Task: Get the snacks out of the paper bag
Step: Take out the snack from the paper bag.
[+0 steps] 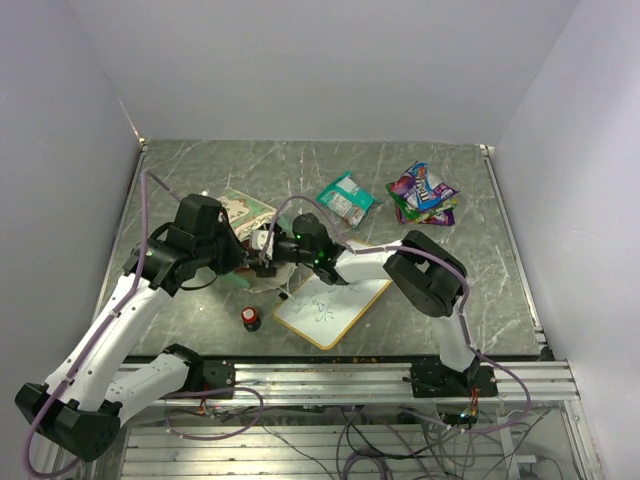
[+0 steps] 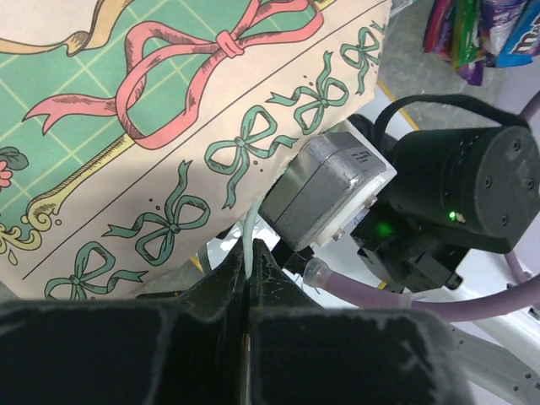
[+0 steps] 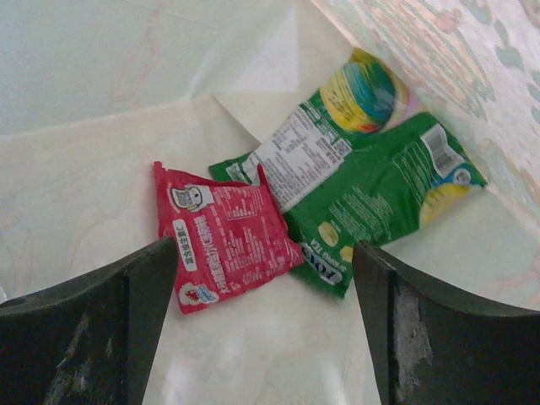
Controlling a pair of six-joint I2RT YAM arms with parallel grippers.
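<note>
Lying on its side left of centre on the table (image 1: 470,300), the paper bag (image 1: 243,208) runs its long axis far-to-near, mouth toward the near edge where both grippers meet. Outside is green check with a pink ribbon bow and a cream band of green bows; inside is plain cream.

Left gripper (image 2: 249,253) is pinched tight on a thin pale strand (image 2: 251,226) at the bag's rim. Right gripper (image 3: 263,249) is inside the mouth, fingers spread wide, gripping nothing.

Beneath it a pink-red packet (image 3: 224,240) touches a green packet (image 3: 371,190), which slants up-right along the patterned wall.
</note>
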